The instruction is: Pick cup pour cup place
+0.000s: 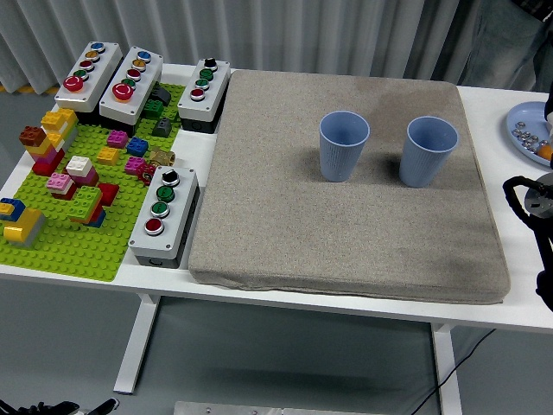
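Observation:
Two blue ribbed cups stand upright on a grey mat. The left cup is near the mat's middle and the right cup is a hand's width to its right. I cannot see anything inside either cup. My right arm rests at the picture's right edge, beside the mat and apart from both cups. Only black parts and a metal joint of it show. A black part of my left arm shows at the bottom left corner.
A green brick baseplate with several loose bricks lies at the left. Four grey button boxes stand around it, one near the mat's left edge. A blue plate with small metal balls sits at the far right. A person's dark clothing shows at the top right.

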